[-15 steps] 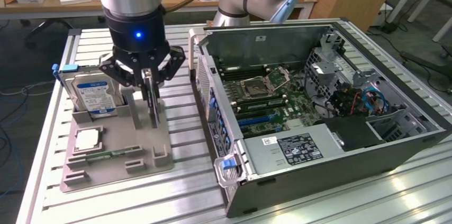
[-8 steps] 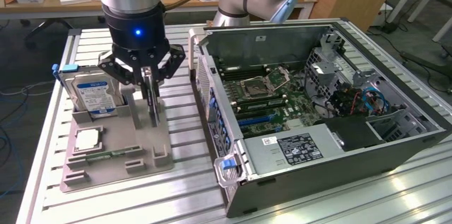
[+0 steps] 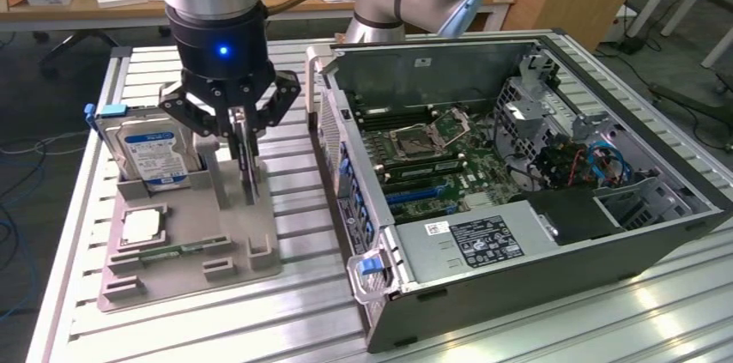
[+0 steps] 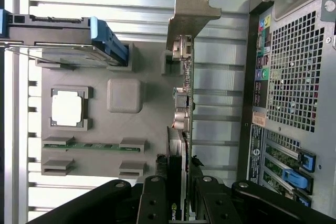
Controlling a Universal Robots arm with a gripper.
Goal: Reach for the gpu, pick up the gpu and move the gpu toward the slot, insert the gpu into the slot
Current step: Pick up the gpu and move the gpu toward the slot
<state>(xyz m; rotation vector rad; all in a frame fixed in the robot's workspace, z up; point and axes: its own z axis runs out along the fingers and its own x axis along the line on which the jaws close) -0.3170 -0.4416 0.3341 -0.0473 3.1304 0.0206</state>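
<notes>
The gpu [image 3: 245,170] stands on edge in the grey holder [image 3: 229,269], a thin card seen edge-on. In the wrist view its green board [image 4: 186,103] runs up to the silver bracket [image 4: 191,9]. My gripper [image 3: 242,136] hangs straight above it, with one black finger pressed on each side of the card, so it is shut on the gpu [image 4: 180,195]. I cannot tell whether the card's lower edge has left the holder. The slot [image 3: 418,196] is a long bluish strip on the green motherboard inside the open computer case, to the exterior view's right of my gripper.
On the same holder stand a silver-blue hard drive [image 3: 149,148], a square CPU [image 3: 141,226] and a narrow memory stick [image 3: 184,251]. The open case [image 3: 550,251] lies on the slatted metal table [image 3: 298,311]. Its perforated rear wall [image 4: 294,77] is close beside the gpu.
</notes>
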